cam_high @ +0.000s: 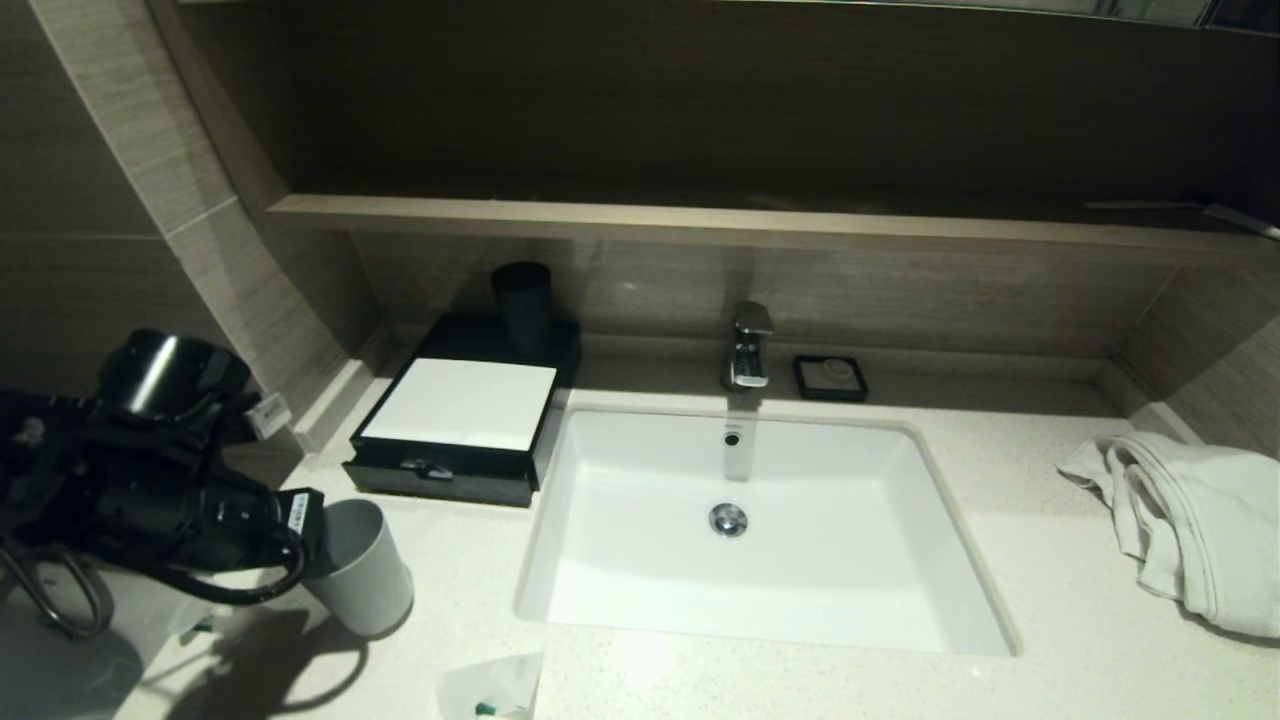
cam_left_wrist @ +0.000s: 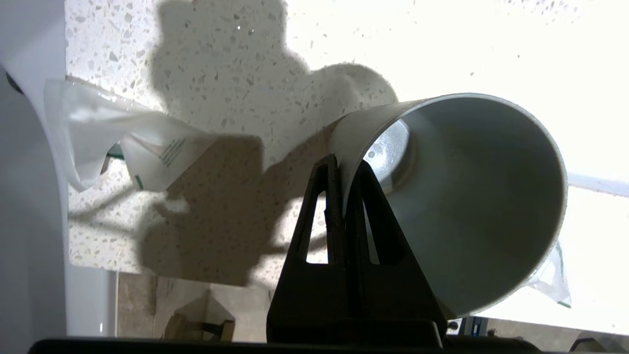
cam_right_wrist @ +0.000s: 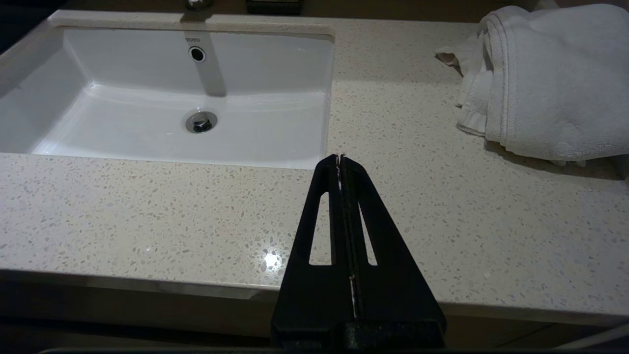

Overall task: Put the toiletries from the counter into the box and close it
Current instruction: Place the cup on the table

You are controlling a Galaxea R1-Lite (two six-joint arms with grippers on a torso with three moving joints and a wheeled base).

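Note:
My left gripper (cam_high: pixel 312 530) is shut on the rim of a grey plastic cup (cam_high: pixel 360 570), one finger inside the wall and one outside. In the left wrist view the gripper (cam_left_wrist: pixel 346 164) holds the cup (cam_left_wrist: pixel 467 196) tilted over the speckled counter (cam_left_wrist: pixel 236 59). One crinkly sachet (cam_left_wrist: pixel 142 147) of the toiletries lies beside the cup, and another (cam_left_wrist: pixel 553 280) peeks out behind it. A sachet (cam_high: pixel 495 685) shows at the counter's front edge. The black box (cam_high: pixel 440 482) with its white top panel stands behind the cup, left of the sink. My right gripper (cam_right_wrist: pixel 340 158) is shut and empty.
The white sink (cam_high: pixel 640 560) fills the middle of the counter, with the faucet (cam_high: pixel 748 345) and a black soap dish (cam_high: pixel 830 377) behind it. A dark cup (cam_high: pixel 523 305) stands on the box's rear. A white towel (cam_high: pixel 1190 520) lies at the right.

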